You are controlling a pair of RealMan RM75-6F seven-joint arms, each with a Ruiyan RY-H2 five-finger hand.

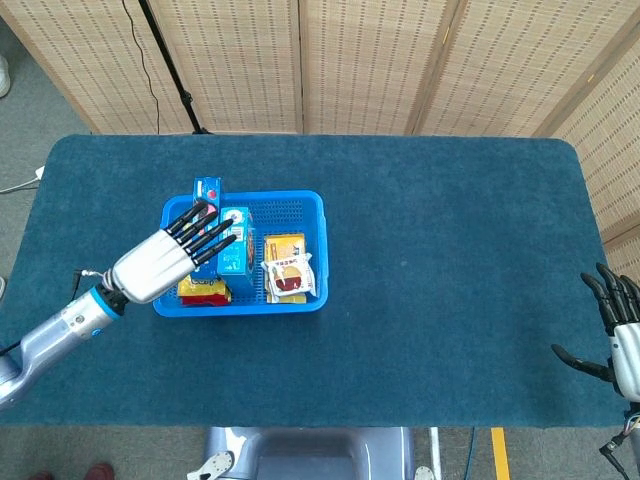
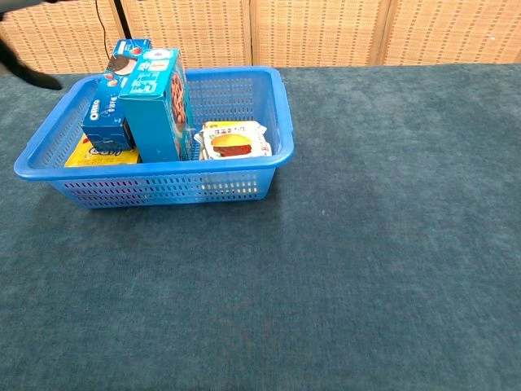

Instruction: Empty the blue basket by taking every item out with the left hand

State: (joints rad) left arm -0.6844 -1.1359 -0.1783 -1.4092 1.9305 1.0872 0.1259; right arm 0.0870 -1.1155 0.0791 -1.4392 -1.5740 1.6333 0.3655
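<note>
A dark teal tabletop [image 1: 420, 300] is stretching out in front of me, covered in a carpet-like cloth. Beyond its far edge, woven folding screens [image 1: 370, 60] are standing in a row, and a black stand [image 1: 170, 65] with a cable is leaning up against them on the gray floor [image 1: 35, 110].

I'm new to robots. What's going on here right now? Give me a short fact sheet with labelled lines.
Basket: blue basket on the table, nothing taken out yet
Contents: tall blue box, cookie box, yellow pack, burger-picture packet
Left hand: left hand above the basket's left side, fingers spread, holding nothing
Right hand: right hand at the table's right edge, open, holding nothing
Table: dark teal cloth
</note>
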